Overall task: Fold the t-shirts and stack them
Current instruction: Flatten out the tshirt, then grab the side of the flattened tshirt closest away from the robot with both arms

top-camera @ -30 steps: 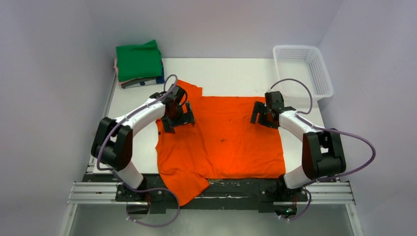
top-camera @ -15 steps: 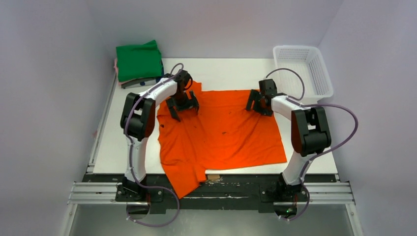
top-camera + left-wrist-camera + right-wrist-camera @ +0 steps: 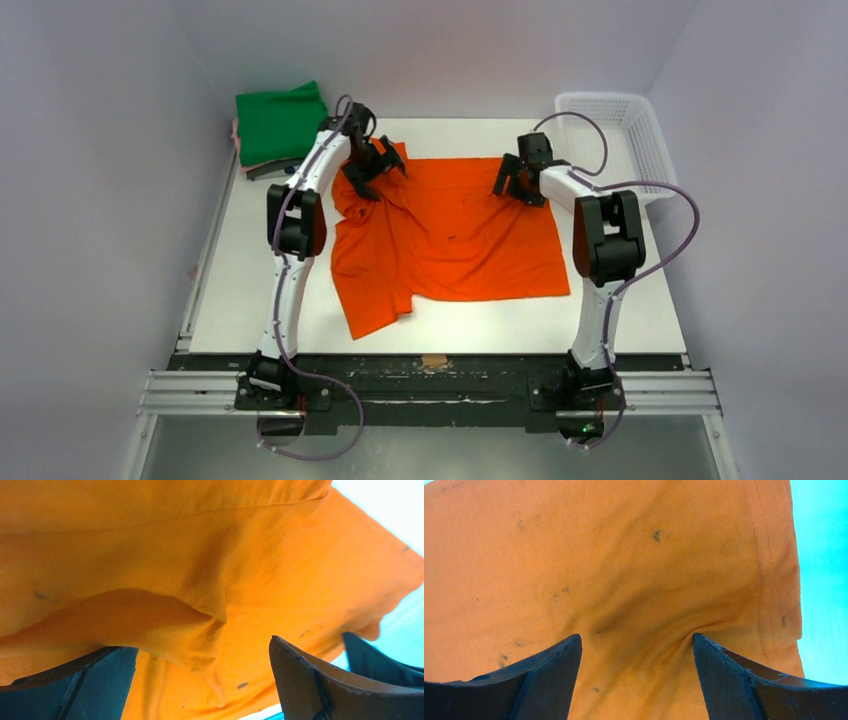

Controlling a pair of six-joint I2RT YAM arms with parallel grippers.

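The left pincer gapes wide over a raised fold at the 11 o'clock corner of the orange t-shirt. The right pincer, also spread, presses puckered cloth at 1 o'clock. The shirt lies mid-surface, and a green-topped folded stack sits at 10 o'clock.

Top camera overhead; wrist cameras close, sharing orange t-shirt.

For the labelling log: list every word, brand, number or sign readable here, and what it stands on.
None can be read.
The orange t-shirt shows only small dark specks, no print.
The folded stack, the white basket and the table carry no lettering that shows.
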